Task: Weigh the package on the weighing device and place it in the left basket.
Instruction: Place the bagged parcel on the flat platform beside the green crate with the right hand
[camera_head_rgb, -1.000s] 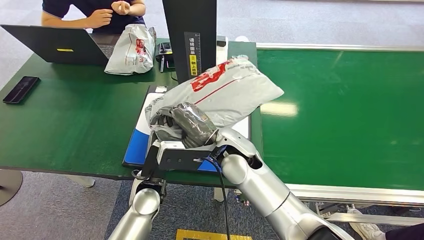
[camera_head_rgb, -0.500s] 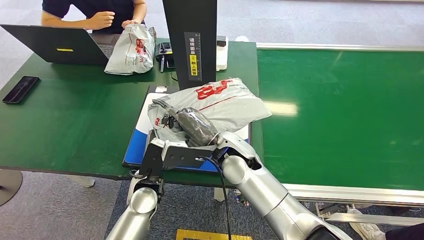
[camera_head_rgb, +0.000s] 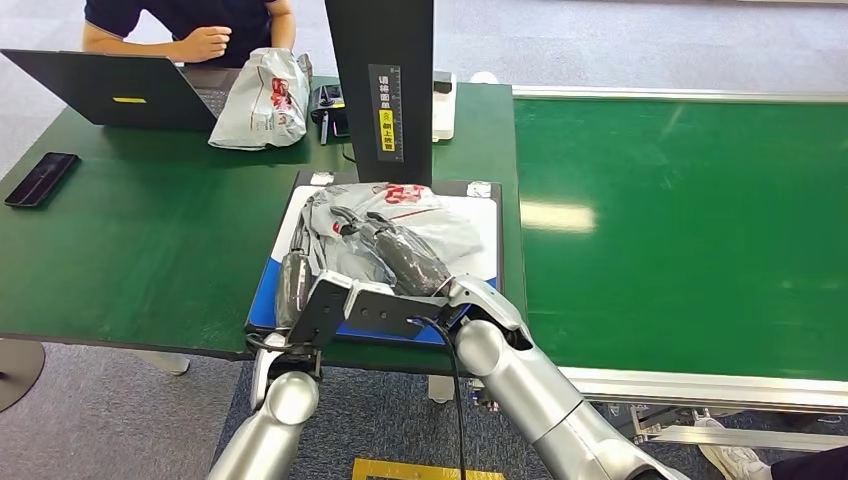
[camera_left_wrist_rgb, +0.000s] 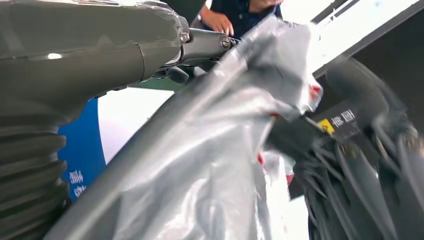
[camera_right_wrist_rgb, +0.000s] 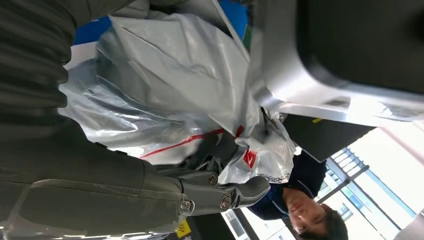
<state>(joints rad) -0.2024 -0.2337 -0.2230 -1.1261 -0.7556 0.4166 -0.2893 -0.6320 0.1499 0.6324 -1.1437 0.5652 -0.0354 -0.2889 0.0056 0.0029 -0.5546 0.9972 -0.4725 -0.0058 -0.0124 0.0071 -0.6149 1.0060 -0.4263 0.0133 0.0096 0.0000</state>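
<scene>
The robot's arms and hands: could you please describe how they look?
Both arms are rounded silver tubes. The right hand and left hand have grey ribbed covers and darker fingers. A black bracket sits at the wrists, with a black cable hanging below.

Grey package (camera_head_rgb: 420, 215) with red print, white-and-blue scale (camera_head_rgb: 268, 290), green table (camera_head_rgb: 150, 230).

I count two grey packages: one (camera_head_rgb: 400, 215) lying on the weighing device (camera_head_rgb: 480, 240), a second (camera_head_rgb: 262, 100) on the table beyond the device, beside the laptop. One weighing device, one laptop (camera_head_rgb: 110, 88), one phone (camera_head_rgb: 42, 178) well left of the device. One person (camera_head_rgb: 190, 25) sits behind the laptop. Two robot hands, left (camera_head_rgb: 293, 290) and right (camera_head_rgb: 395, 250), are over the device.
</scene>
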